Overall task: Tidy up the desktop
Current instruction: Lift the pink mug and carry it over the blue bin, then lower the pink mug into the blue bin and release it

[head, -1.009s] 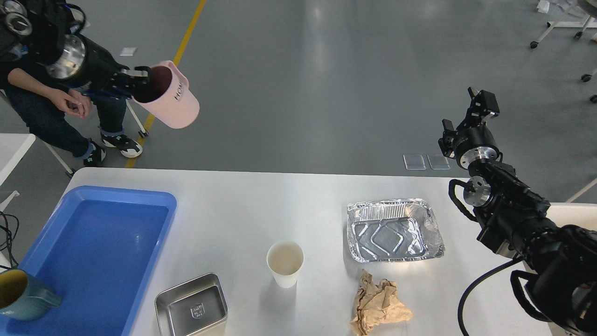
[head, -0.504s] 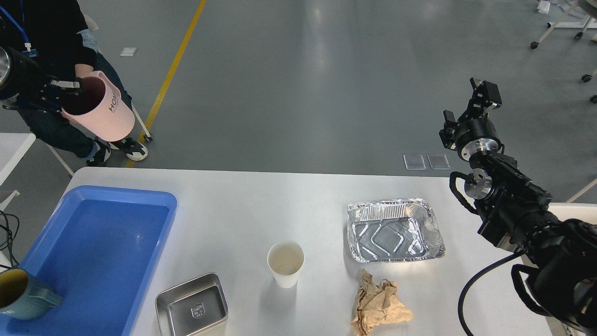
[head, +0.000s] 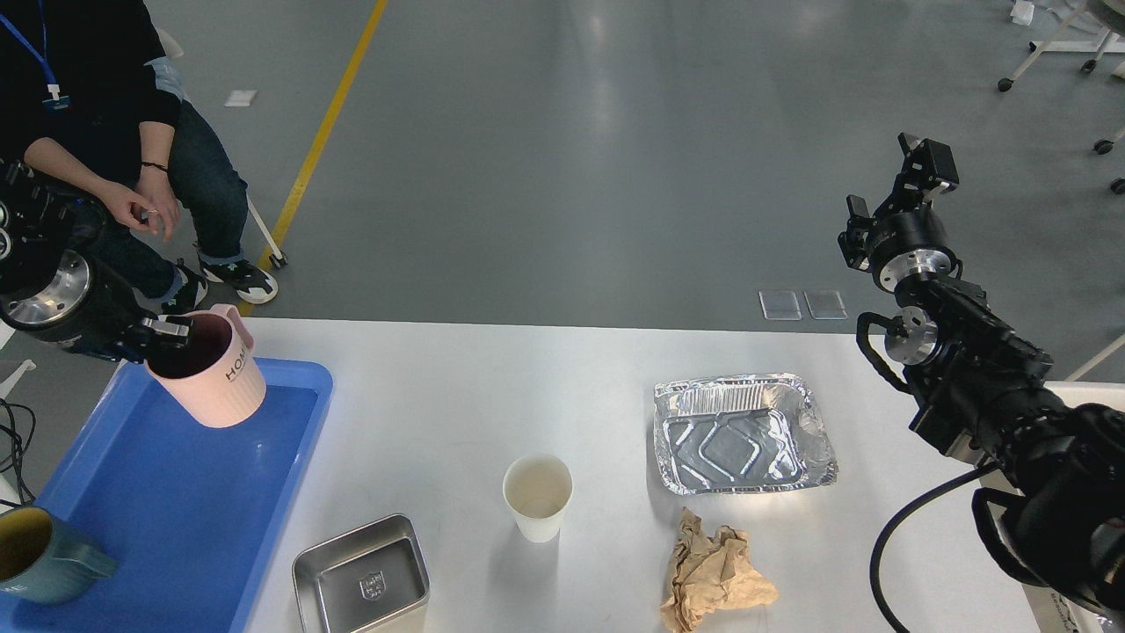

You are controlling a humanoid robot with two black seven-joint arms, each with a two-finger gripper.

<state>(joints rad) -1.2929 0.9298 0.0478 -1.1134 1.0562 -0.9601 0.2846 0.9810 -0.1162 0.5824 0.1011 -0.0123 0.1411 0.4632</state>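
1. The desktop (head: 457, 396), a wide white surface, fills the lower half of the head view; it is only partly tidied.
2. Loose on the surface are seen a paper cup (head: 537, 497) near the middle, a steel tin (head: 362, 576) at the near edge, a foil tray (head: 743, 435) to the right, and crumpled brown paper (head: 714, 576) just in front of the foil tray.
3. A blue tray (head: 105, 457) is laid on the left end of the surface, and a teal mug (head: 39, 554) sits at its near corner.
4. A pink mug (head: 211, 374) is held over the far corner of the blue tray, slightly tilted; its base is still clear of the tray.
5. The left claw (head: 163, 332) is clamped on the pink mug's rim.
6. The right claw (head: 892, 198) is raised beyond the far right edge of the surface, well apart from everything; its fingers are seen spread and nothing is held.
7. The step in hand is judged to be the placing of the pink mug in the blue tray.
8. The next move likely calls for the mug to be lowered upright until it is seated flat, then released, clear of the teal mug.
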